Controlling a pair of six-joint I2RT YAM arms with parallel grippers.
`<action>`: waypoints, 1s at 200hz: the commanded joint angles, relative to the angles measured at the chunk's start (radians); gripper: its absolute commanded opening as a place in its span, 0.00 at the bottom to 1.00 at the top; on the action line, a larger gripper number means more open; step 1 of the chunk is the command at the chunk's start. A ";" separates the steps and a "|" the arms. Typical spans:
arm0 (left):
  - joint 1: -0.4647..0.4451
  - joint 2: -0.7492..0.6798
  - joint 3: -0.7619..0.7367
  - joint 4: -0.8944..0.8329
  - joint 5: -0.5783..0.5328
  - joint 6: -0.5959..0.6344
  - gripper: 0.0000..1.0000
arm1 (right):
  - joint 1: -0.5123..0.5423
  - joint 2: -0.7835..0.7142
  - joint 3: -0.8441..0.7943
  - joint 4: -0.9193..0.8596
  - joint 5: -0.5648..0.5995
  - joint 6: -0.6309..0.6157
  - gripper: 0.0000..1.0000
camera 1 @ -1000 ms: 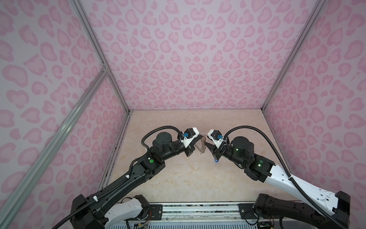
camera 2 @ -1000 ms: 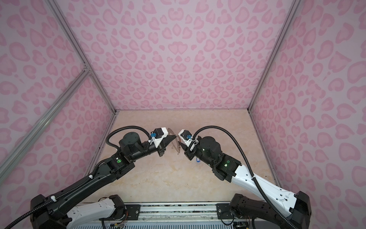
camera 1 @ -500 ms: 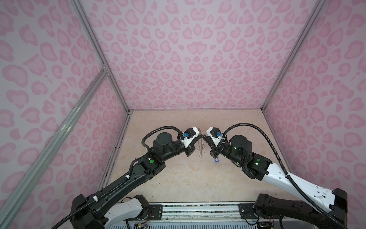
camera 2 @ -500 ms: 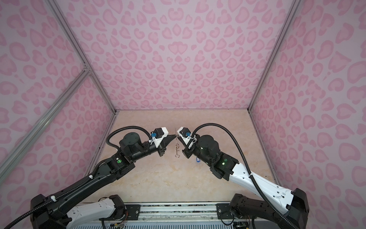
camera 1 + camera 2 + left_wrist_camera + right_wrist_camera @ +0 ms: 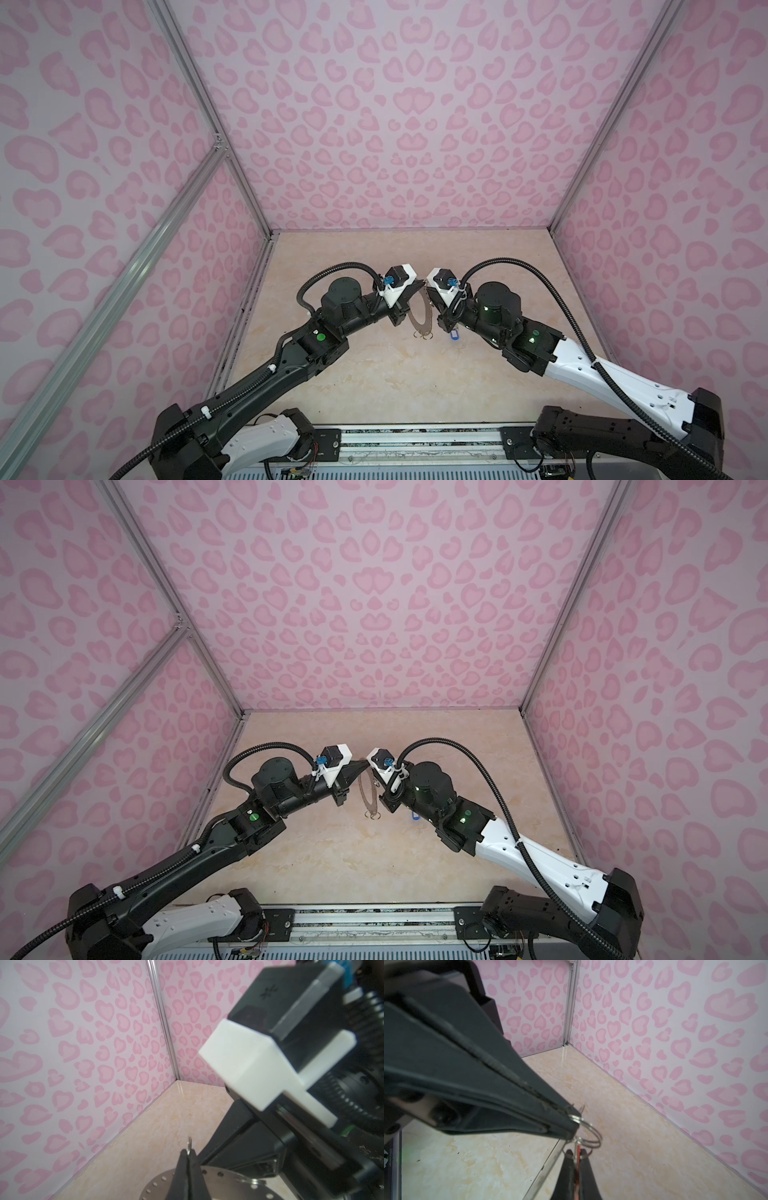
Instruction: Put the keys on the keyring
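- Both arms are nose to nose over the middle of the table (image 5: pixel 374 382). The keyring (image 5: pixel 154 1188) hangs between them, clear of the surface, its flat disc upright with the long axis vertical.
- The left gripper (image 5: pixel 574 1120) has its fingers pressed together on a thin wire loop (image 5: pixel 599 1139) at the disc's top edge (that pinch looks like all that carries the disc).
- The right gripper (image 5: pixel 576 1156) is closed too, with a red sliver between its fingers. I take that for the red-tagged key (image 5: pixel 578 1154), though its metal blade is hidden.
- Here's the relation that matters: the held loop curves from the left fingertips round to the right fingertips. Key and loop sit just beside each other, perhaps touching, and I can't tell whether the key is threaded on.
- My guess at the next move is a fine slide of the key along the wire, and the right arm is placed to do it.
- The blue-tagged key (image 5: pixel 454 335) lies on the table by the right wrist, nearer that arm and not on the ring.
- In the way: more loops (image 5: pixel 424 336) dangle off the disc's bottom edge, and the two sets of fingers crowd each other.
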 commanded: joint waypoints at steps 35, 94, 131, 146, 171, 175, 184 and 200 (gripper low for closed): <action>0.020 0.003 -0.028 0.168 0.065 -0.026 0.03 | -0.008 -0.043 -0.001 -0.072 -0.089 -0.063 0.25; 0.085 0.015 -0.026 0.161 0.276 -0.043 0.03 | -0.084 -0.221 -0.027 -0.262 -0.188 -0.118 0.29; 0.091 0.032 -0.012 0.143 0.339 -0.045 0.03 | -0.159 -0.229 0.029 -0.295 -0.281 -0.154 0.22; 0.091 0.038 -0.010 0.141 0.360 -0.051 0.03 | -0.180 -0.202 0.064 -0.304 -0.316 -0.169 0.19; 0.092 0.041 -0.011 0.139 0.379 -0.045 0.03 | -0.184 -0.151 0.099 -0.270 -0.384 -0.154 0.19; 0.094 0.041 -0.012 0.139 0.381 -0.044 0.03 | -0.184 -0.144 0.102 -0.265 -0.391 -0.148 0.19; 0.094 0.042 -0.011 0.139 0.390 -0.040 0.03 | -0.184 -0.130 0.103 -0.252 -0.402 -0.142 0.19; 0.096 0.044 -0.007 0.135 0.398 -0.036 0.03 | -0.184 -0.117 0.102 -0.241 -0.427 -0.141 0.19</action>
